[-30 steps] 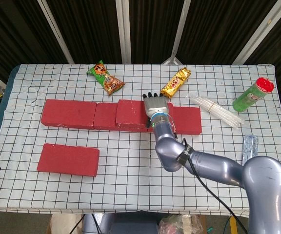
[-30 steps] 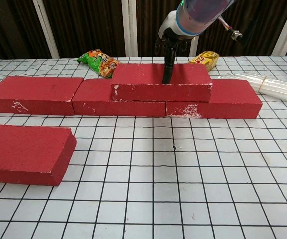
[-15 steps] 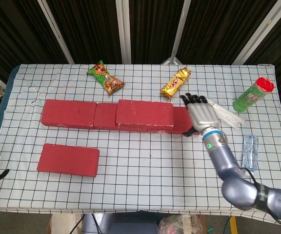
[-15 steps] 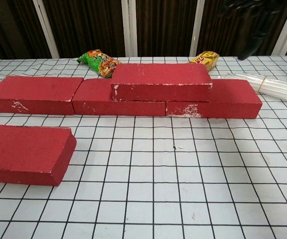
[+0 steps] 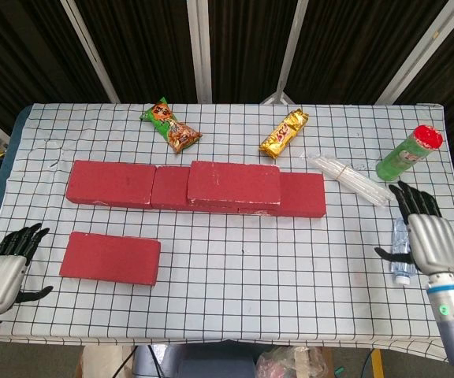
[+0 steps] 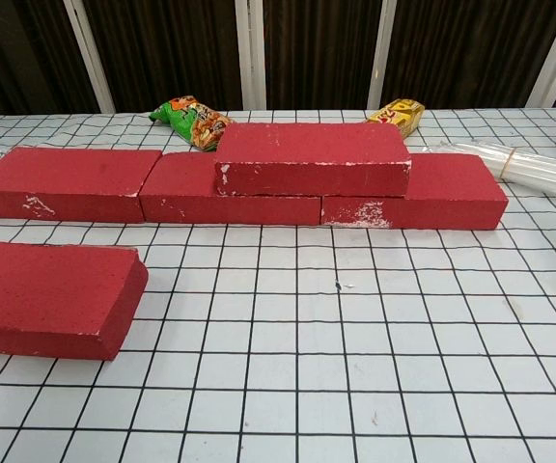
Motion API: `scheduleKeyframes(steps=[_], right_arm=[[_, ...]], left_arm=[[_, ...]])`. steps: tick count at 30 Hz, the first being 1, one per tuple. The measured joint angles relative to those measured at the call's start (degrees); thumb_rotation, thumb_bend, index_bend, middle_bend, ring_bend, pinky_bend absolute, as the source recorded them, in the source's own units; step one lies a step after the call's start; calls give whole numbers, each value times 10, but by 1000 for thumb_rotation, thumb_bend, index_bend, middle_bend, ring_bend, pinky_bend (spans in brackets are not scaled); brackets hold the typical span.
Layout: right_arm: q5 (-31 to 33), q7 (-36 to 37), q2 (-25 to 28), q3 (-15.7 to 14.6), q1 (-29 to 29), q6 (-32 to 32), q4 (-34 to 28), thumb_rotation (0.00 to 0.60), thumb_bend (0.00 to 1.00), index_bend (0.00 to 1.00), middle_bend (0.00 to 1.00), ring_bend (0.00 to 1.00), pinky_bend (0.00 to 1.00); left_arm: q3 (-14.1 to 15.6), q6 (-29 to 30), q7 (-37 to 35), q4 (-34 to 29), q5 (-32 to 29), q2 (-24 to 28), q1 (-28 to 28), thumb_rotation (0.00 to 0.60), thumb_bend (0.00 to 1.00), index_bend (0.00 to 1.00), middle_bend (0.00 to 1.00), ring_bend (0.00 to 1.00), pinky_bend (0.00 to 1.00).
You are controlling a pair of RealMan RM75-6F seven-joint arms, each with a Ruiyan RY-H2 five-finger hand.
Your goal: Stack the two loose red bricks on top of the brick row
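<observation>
A row of red bricks (image 5: 117, 185) (image 6: 75, 183) lies across the middle of the table. One red brick (image 5: 233, 184) (image 6: 312, 159) sits stacked on top of the row, over its middle and right part. Another loose red brick (image 5: 110, 257) (image 6: 51, 297) lies flat on the cloth in front of the row's left end. My left hand (image 5: 2, 272) hovers at the table's left front edge, fingers spread, holding nothing. My right hand (image 5: 428, 240) is at the right front edge, fingers apart and empty. Neither hand shows in the chest view.
A green snack bag (image 5: 172, 126) (image 6: 193, 119) and a gold snack bar (image 5: 284, 132) (image 6: 397, 114) lie behind the row. A bundle of clear straws (image 5: 349, 178) (image 6: 524, 169), a green bottle (image 5: 407, 152) and a clear bottle (image 5: 401, 244) lie at the right.
My right hand has left the stacked brick and drawn back to the table's right front edge. My left hand has come into view at the left front edge.
</observation>
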Motion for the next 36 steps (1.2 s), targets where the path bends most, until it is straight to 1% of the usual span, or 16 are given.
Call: scheduleKeyframes(steps=[1, 4, 7, 9, 12, 17, 20, 23, 26, 29, 36], right_arm=[[-34, 36, -8, -17, -23, 18, 22, 600, 133, 0, 0, 0, 0], [-92, 101, -34, -57, -73, 59, 83, 600, 134, 0, 0, 0, 0], [-128, 124, -67, -86, -111, 98, 125, 600, 134, 0, 0, 0, 0], [-139, 127, -81, -96, -124, 111, 135, 600, 133, 0, 0, 0, 0], [-145, 123, -85, -97, -127, 116, 136, 600, 134, 0, 0, 0, 0], [-149, 111, -87, -99, -129, 113, 129, 600, 134, 0, 0, 0, 0], [-153, 104, -89, -100, -129, 111, 127, 600, 133, 0, 0, 0, 0], [-154, 100, -90, -101, -129, 108, 124, 600, 134, 0, 0, 0, 0], [-153, 96, -93, -100, -129, 107, 124, 600, 134, 0, 0, 0, 0], [-149, 92, -95, -99, -129, 103, 123, 600, 134, 0, 0, 0, 0], [-141, 85, -97, -96, -130, 101, 118, 600, 133, 0, 0, 0, 0]], left_arm=[[-1, -5, 10, -9, -4, 2, -4, 600, 0, 37, 0, 0, 0], [-5, -19, 49, -40, -23, 10, -16, 600, 0, 34, 0, 0, 0], [-8, -34, 96, -72, -47, 16, -30, 600, 0, 23, 0, 0, 0], [-10, -49, 130, -94, -68, 20, -43, 600, 0, 12, 0, 0, 0], [-14, -70, 175, -119, -107, 23, -65, 600, 0, 2, 0, 0, 0], [-19, -91, 256, -141, -182, 15, -101, 600, 0, 0, 0, 0, 0], [-22, -93, 306, -146, -236, 0, -126, 600, 0, 0, 0, 0, 0], [-24, -93, 342, -146, -284, -23, -149, 600, 0, 0, 0, 0, 0], [-24, -92, 361, -139, -321, -45, -171, 600, 0, 0, 0, 0, 0], [-24, -85, 373, -123, -343, -68, -186, 600, 0, 0, 0, 0, 0], [-23, -70, 383, -85, -362, -106, -208, 600, 0, 0, 0, 0, 0]])
